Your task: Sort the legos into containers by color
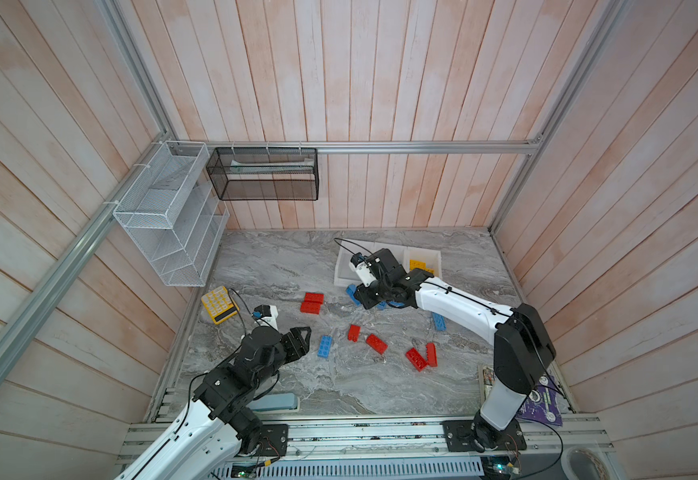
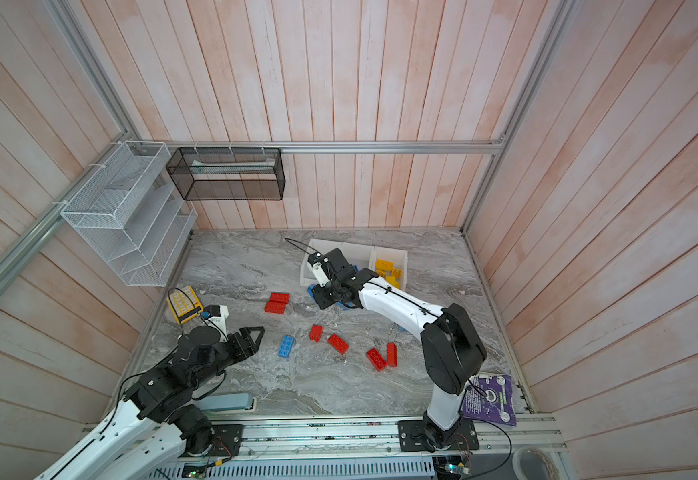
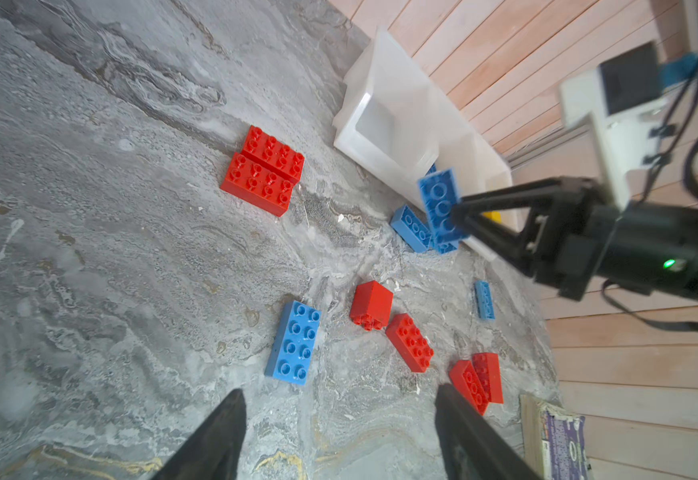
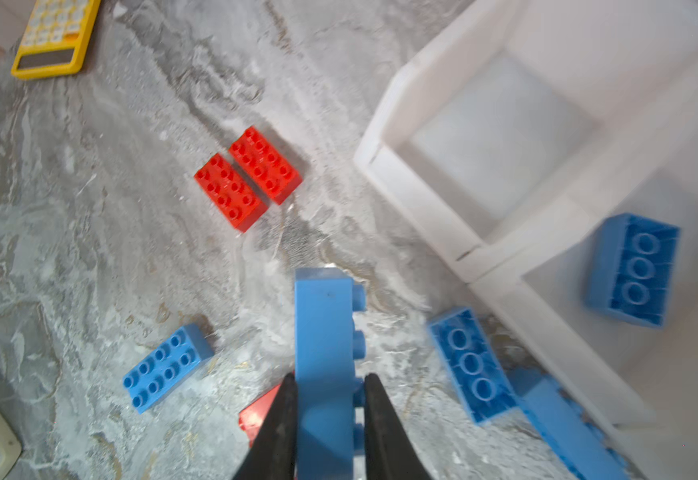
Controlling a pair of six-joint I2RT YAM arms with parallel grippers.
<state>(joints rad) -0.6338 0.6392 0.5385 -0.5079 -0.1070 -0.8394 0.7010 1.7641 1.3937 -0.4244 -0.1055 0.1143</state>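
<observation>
The right gripper (image 4: 330, 382) was closed tightly on one blue lego brick (image 4: 324, 324). Its two black fingers pressed the end of the brick from both sides, and the studs pointed sideways. The brick stood out in front of the fingertips and was lifted from the marble table (image 1: 276, 257), as the left wrist view showed. It hung just before the low front of the white containers (image 4: 418, 199), above two other blue bricks (image 4: 472, 365) that lay on the table close to that front.

Inside the containers, the bin at one end looked empty. The middle bin held a blue brick (image 4: 634, 270) with its hollow side up. In both top views, yellow bricks (image 1: 418, 265) lay in the bin at the other end.

The left gripper (image 3: 339, 390) held nothing. Its jaws stood about half open over the bare table. A long blue brick (image 3: 295, 343) lay flat, studs up, a little ahead of these jaws and not touching them. A pair of red bricks (image 3: 264, 170) lay side by side farther on, and more red bricks (image 3: 409, 343) were scattered on the table between the two arms. A yellow calculator (image 1: 219, 304) lay near the left arm.
</observation>
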